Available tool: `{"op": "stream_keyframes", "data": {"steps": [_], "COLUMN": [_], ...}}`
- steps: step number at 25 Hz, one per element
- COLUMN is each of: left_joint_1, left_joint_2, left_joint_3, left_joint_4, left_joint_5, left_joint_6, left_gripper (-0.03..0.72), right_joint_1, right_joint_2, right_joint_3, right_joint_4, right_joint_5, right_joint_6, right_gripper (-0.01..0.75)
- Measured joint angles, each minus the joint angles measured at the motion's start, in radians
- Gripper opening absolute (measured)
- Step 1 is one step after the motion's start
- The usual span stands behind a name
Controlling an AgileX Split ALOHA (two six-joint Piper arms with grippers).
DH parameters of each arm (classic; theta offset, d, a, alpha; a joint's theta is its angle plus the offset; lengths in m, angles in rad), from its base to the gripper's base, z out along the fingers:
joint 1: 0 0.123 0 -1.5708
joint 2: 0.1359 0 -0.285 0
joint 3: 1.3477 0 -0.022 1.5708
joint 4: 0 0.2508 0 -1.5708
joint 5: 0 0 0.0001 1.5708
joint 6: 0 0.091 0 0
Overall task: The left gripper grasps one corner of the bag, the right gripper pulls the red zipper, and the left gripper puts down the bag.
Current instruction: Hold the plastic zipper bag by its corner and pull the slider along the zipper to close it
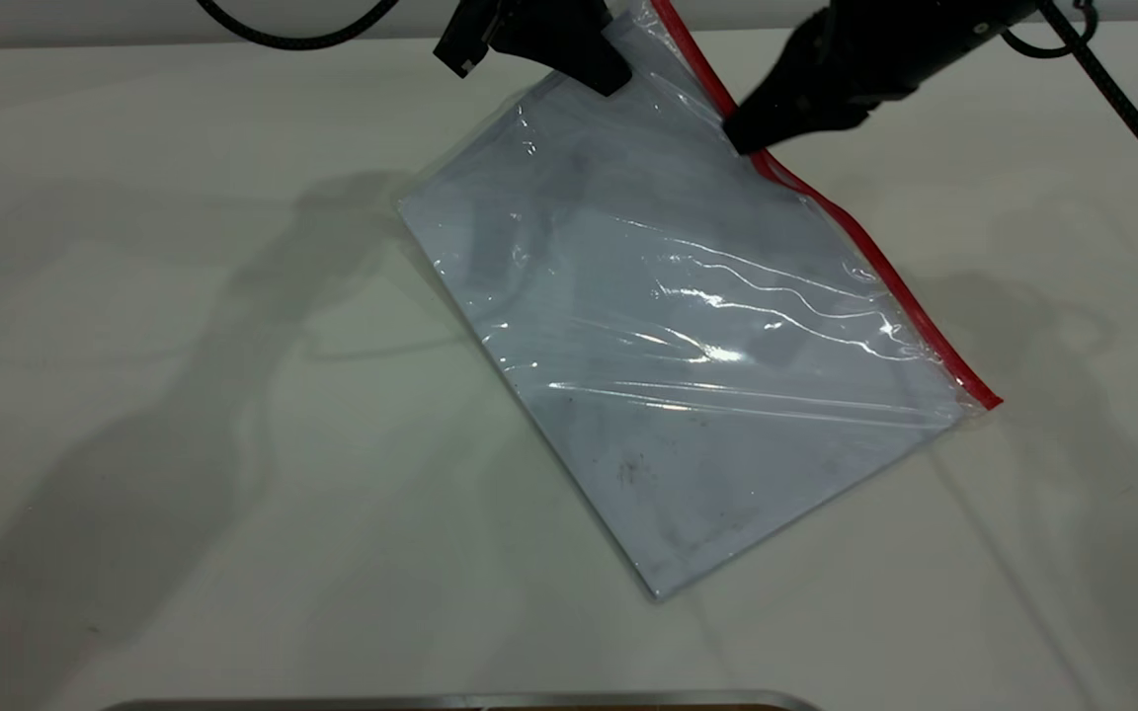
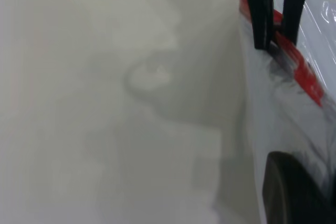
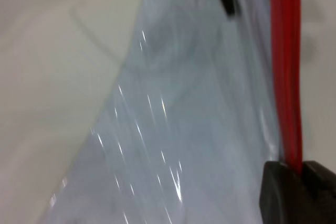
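1. a large flat clear plastic bag (image 1: 688, 346) with a bluish-white sheet inside lies slanted across the middle of the pale tabletop (image 1: 134, 395), its far end raised toward the far edge.
2. the blocky black left pincer (image 1: 618, 74) is pinching the bag's clear corner (image 1: 643, 39) at the far end of the thin bright red zipper strip (image 1: 875, 257).
3. the tapered black right pincer (image 1: 742, 133) is pressed together on the red strip, near that held corner.
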Motion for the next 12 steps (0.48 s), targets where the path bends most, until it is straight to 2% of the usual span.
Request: {"op": "stream_keyframes", "data": {"steps": [6,12], "left_joint_1": [0.007,0.044], "left_joint_2": [0.000,0.000], "left_joint_3": [0.000,0.000], "left_joint_4": [-0.013,-0.022], "left_joint_5": [0.000,0.004], "left_joint_6": [-0.008,-0.011], "left_gripper": [0.052,0.052], "right_joint_1": [0.000,0.000], "right_joint_2": [0.000,0.000], "right_joint_3": [-0.006,-0.006], "right_joint_4": [-0.228,-0.427], "right_joint_5": [-0.021,-0.014], "right_joint_6": [0.190,0.366], "right_gripper": [0.034,0.034]}}
